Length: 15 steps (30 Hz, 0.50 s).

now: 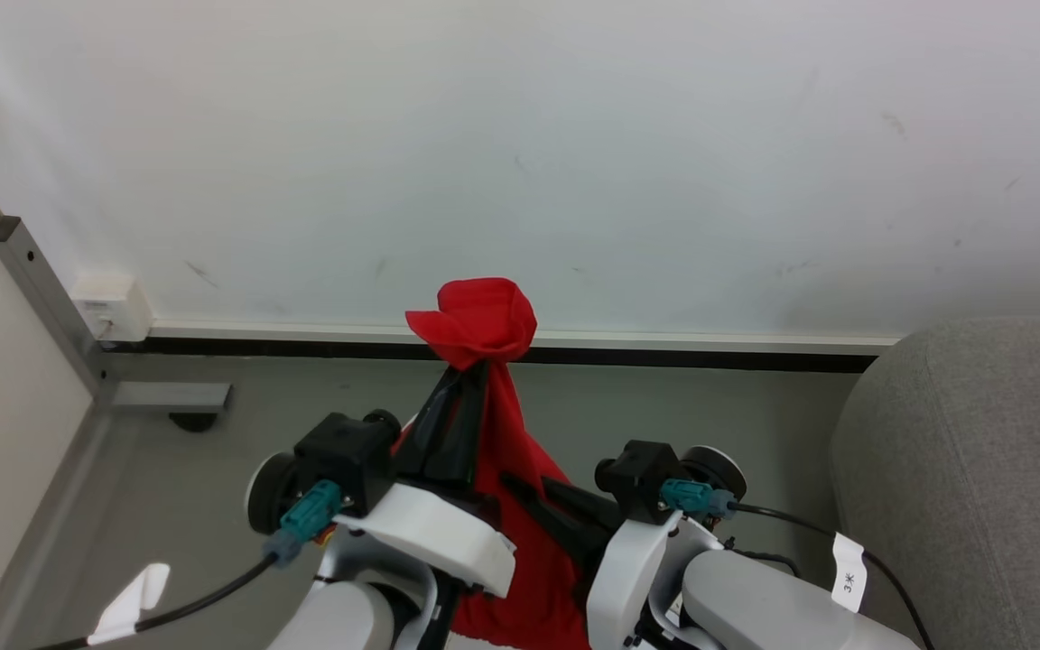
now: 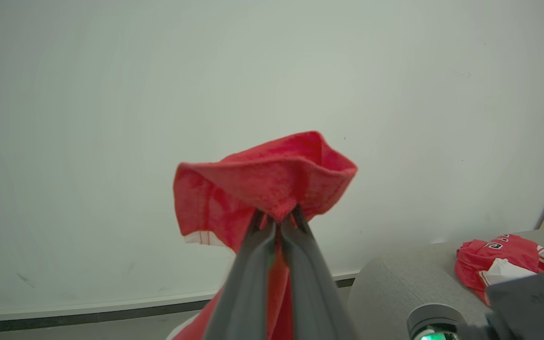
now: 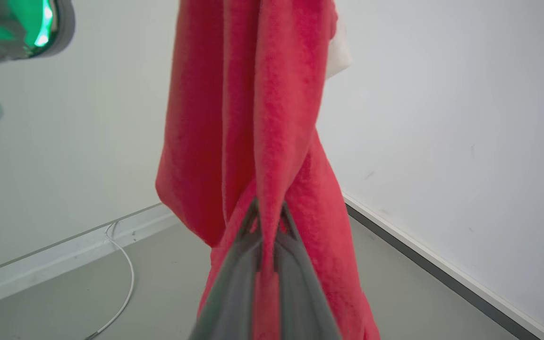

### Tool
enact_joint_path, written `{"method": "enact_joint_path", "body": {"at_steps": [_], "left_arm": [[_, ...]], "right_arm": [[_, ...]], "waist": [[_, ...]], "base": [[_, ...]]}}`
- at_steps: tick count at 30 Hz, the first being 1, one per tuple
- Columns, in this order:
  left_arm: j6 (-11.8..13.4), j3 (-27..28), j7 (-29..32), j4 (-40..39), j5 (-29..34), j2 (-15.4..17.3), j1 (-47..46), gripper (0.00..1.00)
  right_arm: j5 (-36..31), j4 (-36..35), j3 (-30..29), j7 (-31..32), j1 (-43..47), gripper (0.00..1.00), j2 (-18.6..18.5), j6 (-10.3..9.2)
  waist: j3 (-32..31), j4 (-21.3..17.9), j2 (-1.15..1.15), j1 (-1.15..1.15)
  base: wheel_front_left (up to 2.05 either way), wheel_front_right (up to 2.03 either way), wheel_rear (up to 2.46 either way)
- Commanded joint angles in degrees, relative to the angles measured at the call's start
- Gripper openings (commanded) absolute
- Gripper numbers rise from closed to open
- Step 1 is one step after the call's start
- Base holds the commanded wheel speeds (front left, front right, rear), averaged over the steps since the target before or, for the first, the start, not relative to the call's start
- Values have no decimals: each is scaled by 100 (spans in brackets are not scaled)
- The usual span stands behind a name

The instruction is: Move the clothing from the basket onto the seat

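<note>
A red piece of clothing [image 1: 493,424] hangs in the air in front of me. My left gripper [image 1: 468,372] is shut on its top, and a bunch of fabric [image 2: 262,182] flares above the fingertips. Lower down, my right gripper [image 1: 513,480] reaches in from the right, and in the right wrist view it [image 3: 267,215] is shut on a fold of the hanging cloth [image 3: 253,118]. The grey seat [image 1: 962,469] stands at the right. Another red and white piece of clothing [image 2: 501,255] lies on it [image 2: 395,278]. The basket is out of view.
A white wall [image 1: 520,135] with a dark-edged skirting board [image 1: 664,348] rises close ahead above grey floor [image 1: 177,487]. A metal frame post [image 1: 41,289] and a wall socket [image 1: 109,307] are at the left. A white cable [image 3: 121,283] lies on the floor.
</note>
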Motion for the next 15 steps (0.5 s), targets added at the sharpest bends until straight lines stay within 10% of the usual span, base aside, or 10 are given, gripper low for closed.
{"method": "enact_joint_path", "body": {"at_steps": [1,7,10,15], "left_arm": [[-13,-7,-11,3,-15,6,-47,0],[53,33,-41,33,-16,64,10,4],[79,38,-25,50,2,109,63,100],[111,54,-12,59,-27,171,132,100]], "right_arm": [[46,16,18,-14,-57,0,-6,-13],[188,39,-14,-48,-142,0,-7,-13],[183,35,-210,-52,-187,0,-7,-13],[-2,53,-659,-54,-125,0,-5,-13]], "waist": [[3,-10,0,0],[13,-66,0,0],[19,-108,0,0],[31,-182,0,0]], "base": [[0,0,0],[0,0,0],[0,0,0],[0,0,0]]}}
